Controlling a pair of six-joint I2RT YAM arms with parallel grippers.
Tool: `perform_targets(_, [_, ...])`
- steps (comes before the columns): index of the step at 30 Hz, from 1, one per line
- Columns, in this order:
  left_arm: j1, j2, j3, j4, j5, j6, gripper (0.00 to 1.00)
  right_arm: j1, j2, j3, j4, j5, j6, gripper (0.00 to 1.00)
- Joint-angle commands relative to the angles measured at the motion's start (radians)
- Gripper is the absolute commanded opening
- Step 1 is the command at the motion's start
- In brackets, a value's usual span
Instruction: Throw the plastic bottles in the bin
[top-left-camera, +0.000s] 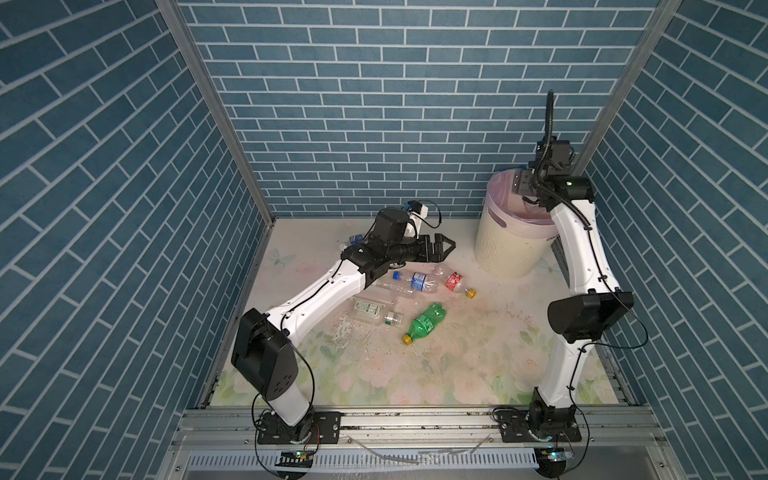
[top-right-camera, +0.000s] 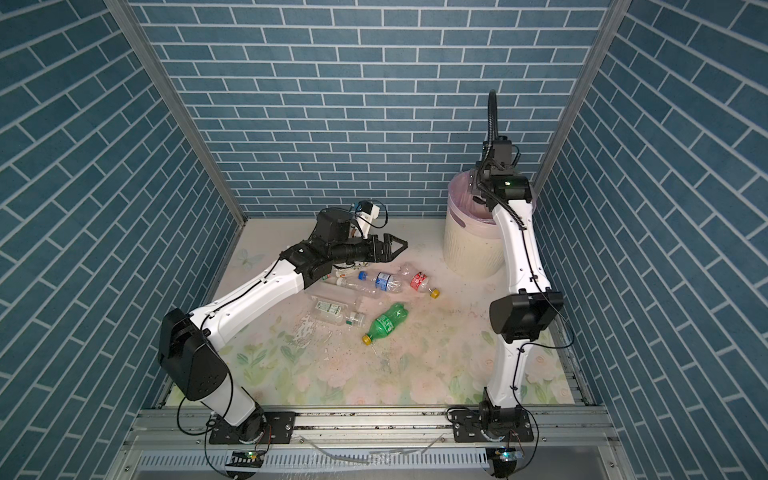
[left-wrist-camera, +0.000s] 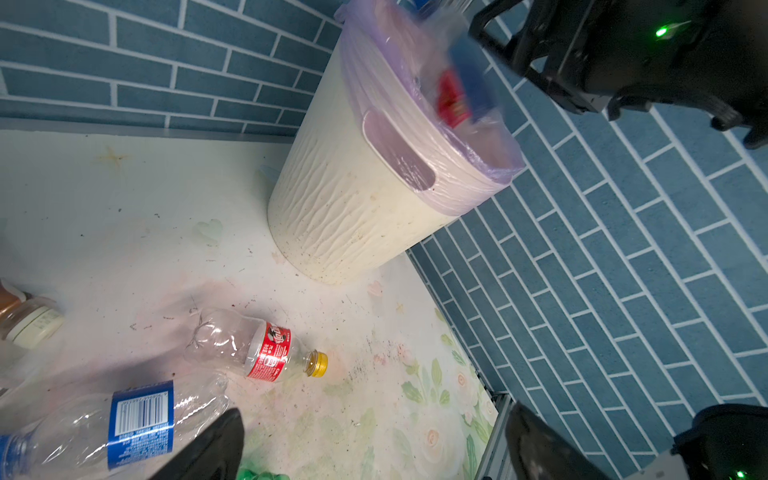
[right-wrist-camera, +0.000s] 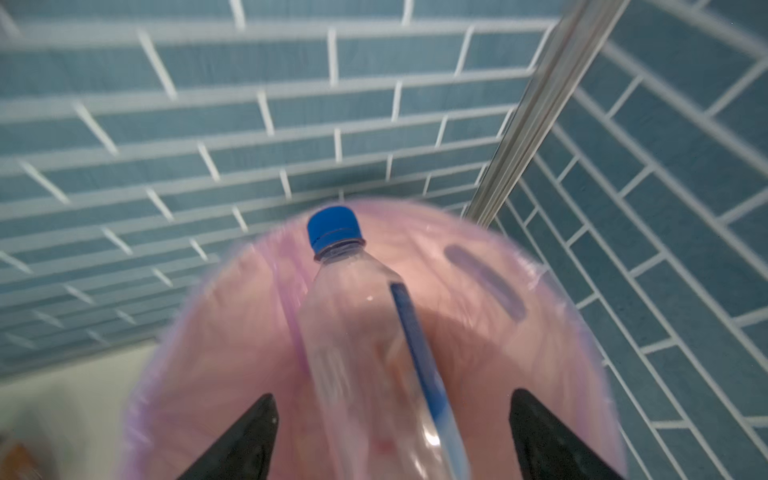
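Clear bottle with blue cap (right-wrist-camera: 365, 332) sits in the right wrist view directly over the pink-lined mouth of the bin (top-left-camera: 505, 249), cap pointing away from the camera, blue label down one side. Right gripper (right-wrist-camera: 390, 395) is spread wide, a visible gap between each finger and the bottle, so nothing is clamped; in both top views this gripper hangs over the bin's rim at the back right corner. Left wrist view shows blurred blue and red shapes inside the bin's mouth; cannot resolve them further. Other bottles lie on their sides on the flowered table (top-left-camera: 478, 357), well apart from the bin: blue-label bottle (top-left-camera: 415, 281), red-label bottle (top-left-camera: 457, 283) with a yellow cap just beside it, green bottle (top-left-camera: 426, 322) nearer the front, white-label bottle (top-left-camera: 370, 311) to its left. Brown bottle (left-wrist-camera: 20, 316) shows at the edge of the left wrist view. Left gripper (top-left-camera: 451, 248) hovers above the blue-label bottle, fingers apart, empty.
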Motion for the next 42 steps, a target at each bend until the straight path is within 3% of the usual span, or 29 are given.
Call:
perform_targets(1, [-0.001, -0.03, -0.032, -0.017, -0.017, 0.01, 0.99, 0.035, -0.247, -0.043, 0.069, -0.042, 0.014, 0.99])
perform_targets(6, [-0.001, -0.039, -0.051, -0.035, -0.024, 0.007, 0.99, 0.049, -0.294, -0.073, 0.041, -0.036, 0.013, 0.99])
perform_targets(11, [-0.001, -0.06, -0.054, -0.121, -0.067, 0.031, 0.99, 0.1, -0.379, -0.226, 0.116, -0.054, 0.019, 0.99])
perform_targets(19, [0.036, -0.127, -0.038, -0.373, -0.258, 0.095, 0.99, 0.273, -0.472, -0.503, 0.245, -0.083, 0.055, 0.99])
perform_targets(22, [0.104, -0.164, -0.066, -0.427, -0.304, 0.101, 0.99, 0.334, -0.492, -0.632, 0.315, -0.101, 0.087, 0.99])
perform_targets(26, [0.264, -0.178, -0.094, -0.461, -0.295, 0.066, 0.99, 0.393, -0.467, -0.746, 0.378, -0.136, 0.135, 0.99])
perform_targets(31, [0.419, -0.083, -0.053, -0.469, -0.289, 0.084, 0.99, 0.448, -0.398, -0.802, 0.441, -0.16, 0.164, 0.99])
perform_targets(34, [0.484, 0.014, 0.014, -0.469, -0.236, 0.033, 0.99, 0.468, -0.348, -0.801, 0.458, -0.186, 0.175, 0.99])
perform_targets(37, [0.512, 0.101, 0.073, -0.443, -0.182, -0.094, 0.99, 0.48, -0.316, -0.805, 0.473, -0.187, 0.175, 0.99])
perform_targets(42, [0.512, 0.195, 0.08, -0.327, -0.172, -0.477, 0.99, 0.482, -0.283, -0.796, 0.486, -0.197, 0.17, 0.99])
